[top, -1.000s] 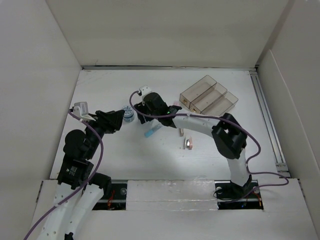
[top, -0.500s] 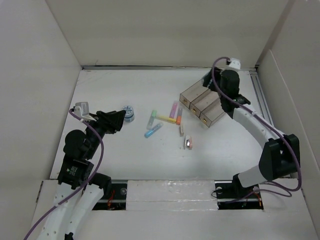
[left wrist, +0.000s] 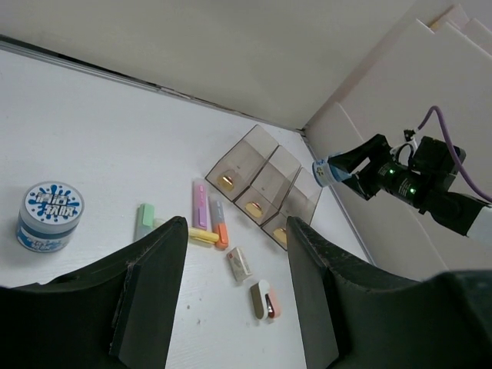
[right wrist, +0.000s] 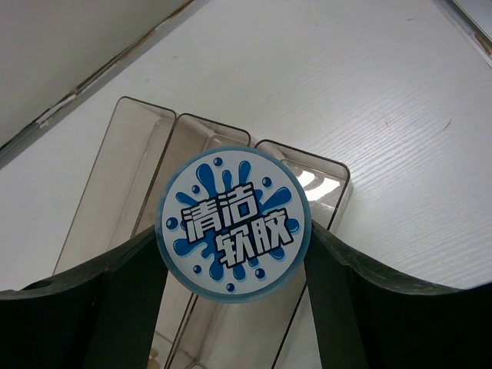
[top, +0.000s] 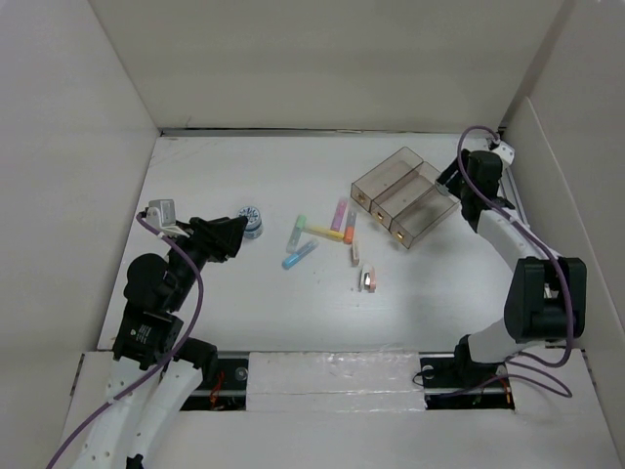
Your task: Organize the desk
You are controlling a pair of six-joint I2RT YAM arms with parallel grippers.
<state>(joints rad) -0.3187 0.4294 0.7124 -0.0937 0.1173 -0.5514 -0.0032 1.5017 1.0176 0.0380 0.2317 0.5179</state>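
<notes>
Right wrist view: right claw (right wrist: 232, 238) clamped on a round blue-labelled tub (right wrist: 234, 223), which hides part of the clear tray (right wrist: 115, 177) below it on the white surface (right wrist: 369, 92). Left wrist view: left claw (left wrist: 237, 227) fingers apart; highlighters (left wrist: 201, 206) lie beyond, small, details indistinct.

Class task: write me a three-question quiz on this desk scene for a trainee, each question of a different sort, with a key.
1. True or false: the right hand holds a round tub.
2. How many compartments does the clear tray have? A two, B three, C four.
3. Fill in: the left hand is ____ (open or shut).
Key: 1 true; 2 B; 3 open.
</notes>
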